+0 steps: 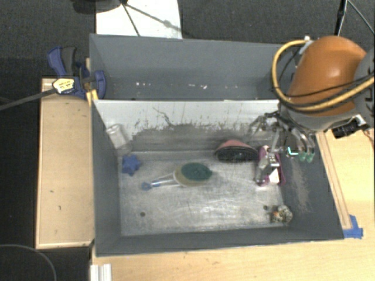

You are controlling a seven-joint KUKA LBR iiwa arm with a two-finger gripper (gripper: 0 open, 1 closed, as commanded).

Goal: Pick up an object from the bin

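Note:
My gripper (pixel 263 170) hangs low over the right part of the bin, close to the floor. A small magenta thing (pixel 274 175) lies right at its tip, partly hidden behind it; whether it is gripped or just lying beside the tip I cannot tell. Just to the left lies a dark oval brush with a pink back (pixel 235 151). A small brownish lump (pixel 280 215) sits near the front right corner, apart from the gripper.
A round green brush with a pale blue handle (pixel 186 175) lies mid-bin. A small blue thing (pixel 130 165) and a clear cup (pixel 116 136) are at the left wall. The arm's orange cover and cables hang over the bin's right rim.

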